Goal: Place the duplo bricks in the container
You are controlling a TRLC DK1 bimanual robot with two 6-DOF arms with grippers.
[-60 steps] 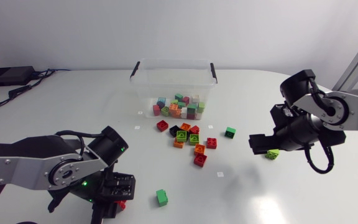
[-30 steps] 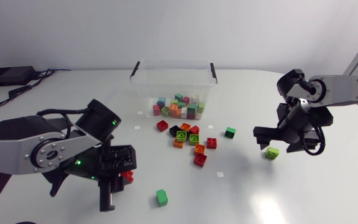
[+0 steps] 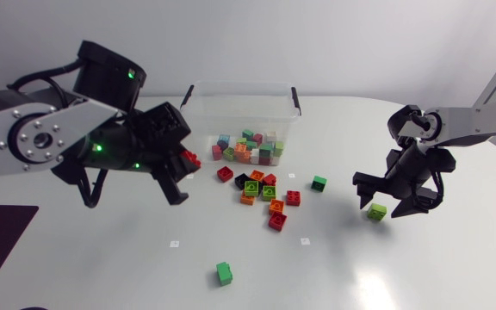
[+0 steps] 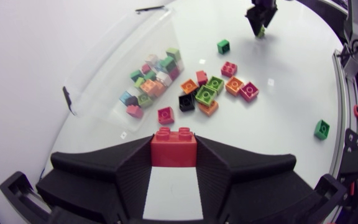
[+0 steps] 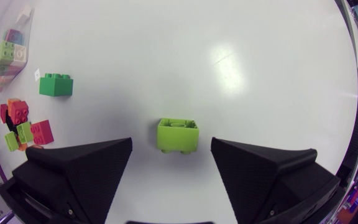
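Observation:
My left gripper (image 3: pixel 183 168) is shut on a red duplo brick (image 4: pixel 174 146), held in the air left of the clear container (image 3: pixel 241 112); the brick (image 3: pixel 191 158) peeks out between the black fingers. The container (image 4: pixel 114 68) holds several coloured bricks (image 3: pixel 248 146). My right gripper (image 3: pixel 386 205) hangs open over a lime-green brick (image 3: pixel 376 212) on the table, the brick (image 5: pixel 178 135) lying between and just ahead of its spread fingers, touched by neither.
A cluster of red, orange, green and black bricks (image 3: pixel 261 194) lies in front of the container. A dark green brick (image 3: pixel 319 182) sits right of it, another green brick (image 3: pixel 224 273) near the front edge.
My left arm has risen from the front of the table and swung up toward the container with the red brick. My right gripper has turned downward over the lime-green brick.

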